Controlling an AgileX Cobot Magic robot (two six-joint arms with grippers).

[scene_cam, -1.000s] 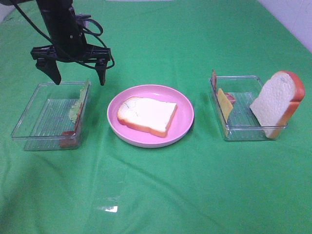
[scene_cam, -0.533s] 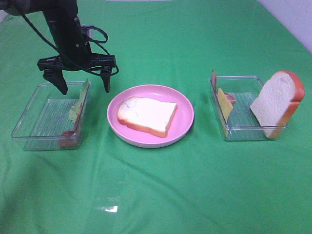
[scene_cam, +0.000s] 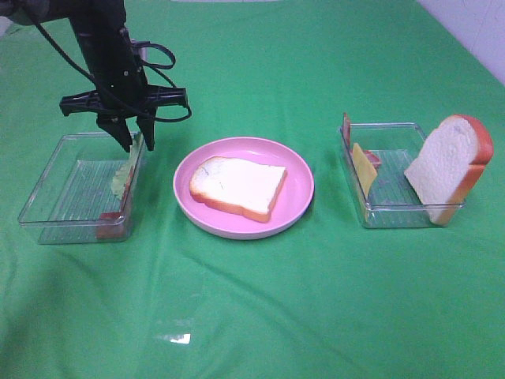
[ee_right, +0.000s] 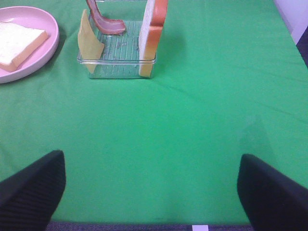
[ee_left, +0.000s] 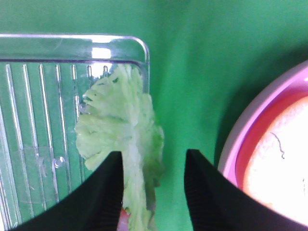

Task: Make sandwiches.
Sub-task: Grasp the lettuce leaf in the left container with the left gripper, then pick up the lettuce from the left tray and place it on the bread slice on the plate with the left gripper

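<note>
**Left gripper at lettuce, no pinch**

Left gripper (scene_cam: 137, 147): hangs just left of plate (scene_cam: 300, 189), over the wall of left tray (scene_cam: 47, 181) nearest the plate. Jaws half closed, straddling lettuce (ee_left: 120, 125). One finger against the leaf, the other apart from it with cloth (ee_left: 192, 72) showing between. Not clamped.

Lettuce: leans upright on that same tray wall.

On plate: one slice (scene_cam: 241, 185), lying flat.

Right of plate: right tray (scene_cam: 394, 207) holding upright slice (scene_cam: 446, 166), cheese (scene_cam: 364, 167) and bacon (ee_right: 108, 21), all on edge.

Right gripper (ee_right: 150, 156): jaws spread wide, nothing between, well apart from plate, over cloth.
</note>
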